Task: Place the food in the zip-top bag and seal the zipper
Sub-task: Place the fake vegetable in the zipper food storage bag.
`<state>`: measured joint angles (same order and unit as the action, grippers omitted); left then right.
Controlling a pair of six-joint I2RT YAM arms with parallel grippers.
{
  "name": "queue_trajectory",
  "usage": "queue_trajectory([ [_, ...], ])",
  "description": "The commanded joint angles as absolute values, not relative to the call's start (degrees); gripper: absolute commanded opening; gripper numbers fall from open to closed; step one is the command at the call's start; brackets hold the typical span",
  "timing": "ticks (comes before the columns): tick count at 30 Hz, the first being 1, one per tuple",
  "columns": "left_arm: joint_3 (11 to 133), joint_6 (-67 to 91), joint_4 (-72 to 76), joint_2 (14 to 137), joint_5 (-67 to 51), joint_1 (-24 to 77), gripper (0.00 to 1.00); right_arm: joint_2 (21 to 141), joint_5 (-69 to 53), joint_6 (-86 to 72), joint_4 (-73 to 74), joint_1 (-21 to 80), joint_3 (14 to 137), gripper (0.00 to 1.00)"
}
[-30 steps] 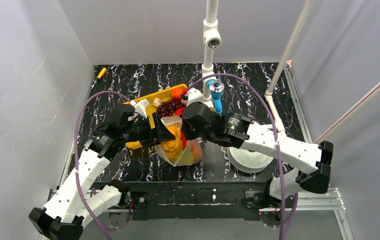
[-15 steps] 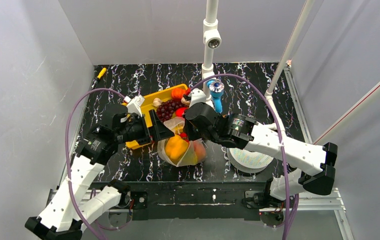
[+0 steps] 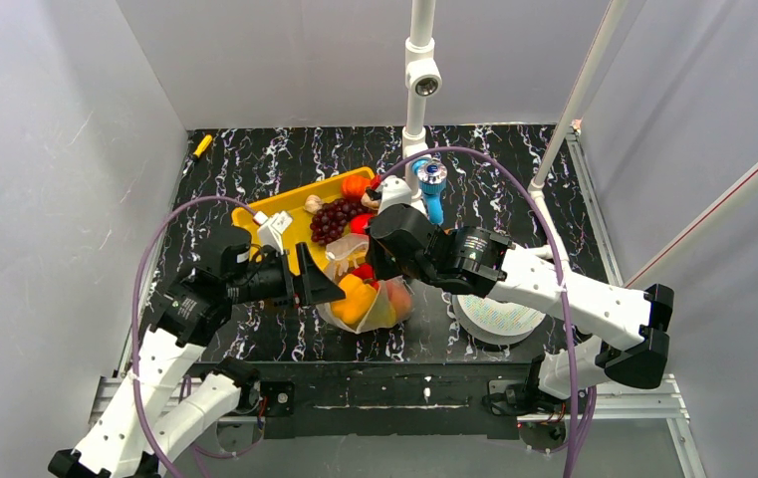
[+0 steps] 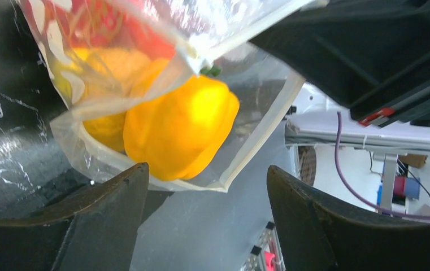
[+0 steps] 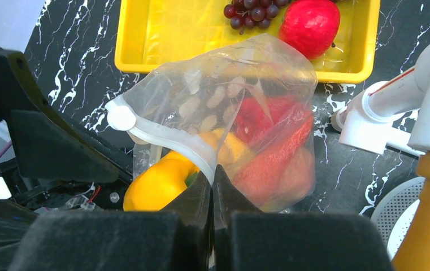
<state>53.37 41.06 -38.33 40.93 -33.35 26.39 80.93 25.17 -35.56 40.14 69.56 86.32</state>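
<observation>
The clear zip-top bag [image 3: 367, 295] hangs in the middle of the table, with its bottom resting on it. My right gripper [image 5: 212, 169] is shut on its white zipper [image 5: 161, 138] at the mouth edge. Inside the bag [image 5: 246, 96] are red and orange food [image 5: 269, 152]. A yellow pepper [image 4: 184, 127] sits at the open mouth, partly inside. My left gripper [image 4: 205, 171] is open just left of the bag, the pepper beyond its fingertips, holding nothing. Purple grapes [image 5: 252, 10] and a red apple [image 5: 309, 25] lie in the yellow tray [image 5: 161, 39].
The yellow tray [image 3: 270, 211] lies behind the bag with an orange fruit [image 3: 355, 185] at its far end. A white post [image 3: 414, 100] and a blue tool [image 3: 431, 184] stand behind. A round white spool disc [image 3: 499, 317] sits right of the bag.
My left gripper has drawn back nearer, away from the bag's mouth, leaving the yellow pepper there. The right gripper keeps its pinch on the zipper.
</observation>
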Motion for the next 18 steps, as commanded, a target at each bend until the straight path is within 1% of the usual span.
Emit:
queue_trajectory([
  [1, 50.33, 41.36, -38.99, 38.78, -40.07, 26.63, 0.70, 79.56, 25.93, -35.29, 37.76, 69.88, 88.07, 0.01],
  [8, 46.50, 43.62, -36.66, 37.46, -41.63, 26.78, 0.54, 80.65, 25.37, -35.15, 37.90, 69.91, 89.23, 0.01],
  [10, 46.24, 44.36, -34.60, 38.54, -42.74, 26.97, 0.54, 80.94, 25.20, -35.12, 38.07, 69.95, 89.65, 0.01],
  [18, 46.76, 46.91, -26.48, 44.21, -43.36, 29.64, 0.59, 81.16, 24.95, -35.10, 38.67, 69.96, 90.91, 0.01],
])
